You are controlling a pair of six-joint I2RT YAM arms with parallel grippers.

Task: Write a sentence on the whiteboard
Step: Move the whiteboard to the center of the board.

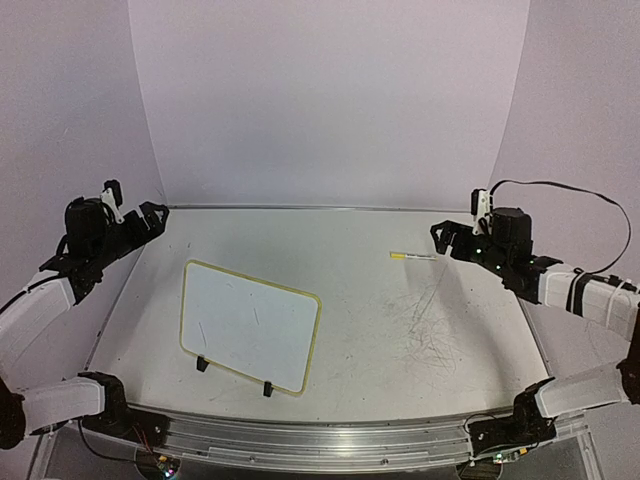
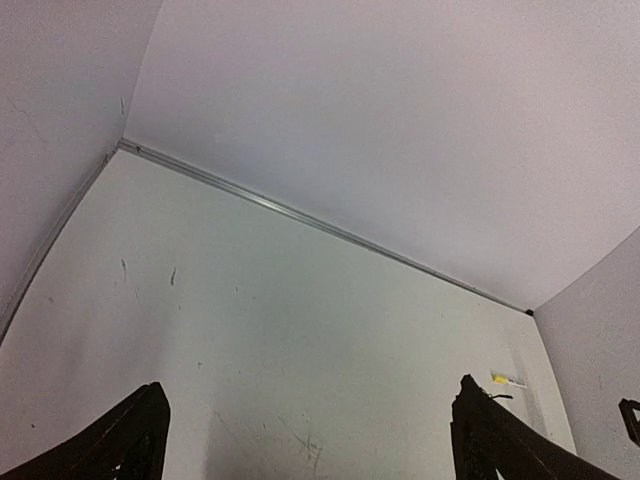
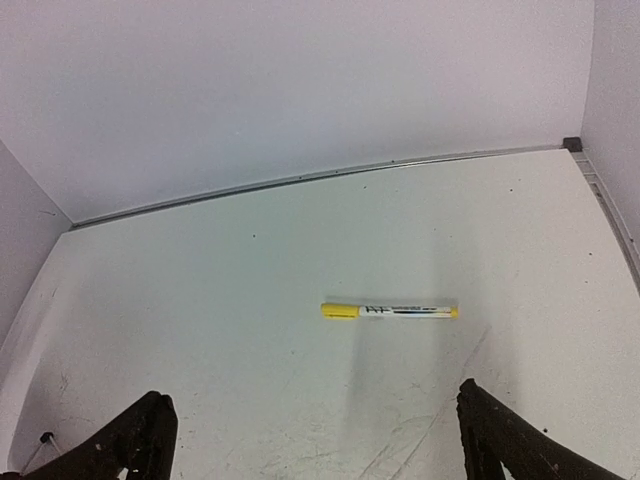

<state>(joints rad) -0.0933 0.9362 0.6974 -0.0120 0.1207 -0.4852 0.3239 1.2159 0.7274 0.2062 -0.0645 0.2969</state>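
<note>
My right jaws stand wide open with nothing in them, and the left jaws are just as wide and just as bare. The pen (image 3: 390, 311) lies flat on the counter (image 1: 400, 330) straight ahead of my right jaws, about centred between the two fingers, with its long axis running crosswise to my reach and its yellow cap at the left end. From above, the pen (image 1: 412, 257) sits just beside the right jaws on their inner side. My left jaws are well apart from it and catch it only as a speck at the far right of their view, so the right arm is plainly the nearer one.

The whiteboard (image 1: 250, 325) lies on the counter well apart from the right jaws, across toward my left arm and nearer the bases, turned a little askew, with its two black clip feet at the near rim. I can make out none of the sentence on it — writing looks not yet begun. I judge the pen has to be picked up first, and since it lies crosswise, my wrist would have to turn for my fingers to close across its barrel.
</note>
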